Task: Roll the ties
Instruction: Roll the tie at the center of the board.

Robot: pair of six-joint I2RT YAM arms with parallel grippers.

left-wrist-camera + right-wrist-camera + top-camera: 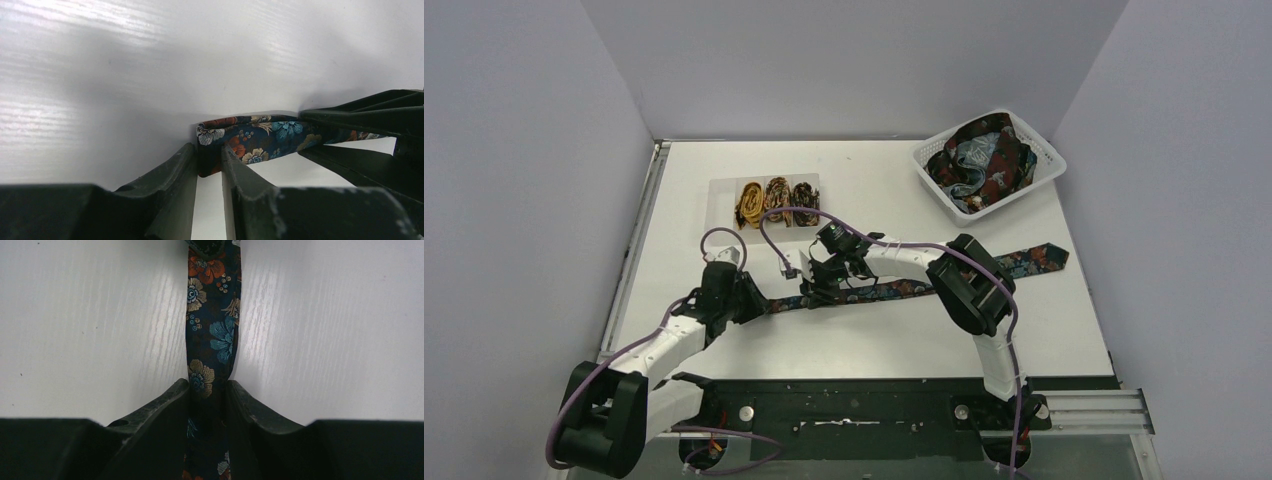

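One navy floral tie (904, 290) lies flat with both claws clamped on it. The left gripper (207, 150) pinches its end, and the right gripper (207, 387) pinches it a bit further along. Three rolled ties (774, 200) sit in a row beyond the claws. One basket (940, 188) of loose ties (984, 160) is off to the right.

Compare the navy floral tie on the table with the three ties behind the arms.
The navy floral tie lies stretched out flat; the three ties are compact bundles in a row. The floral tie is pinched by the left gripper and right gripper; the three are untouched. All are patterned fabric.
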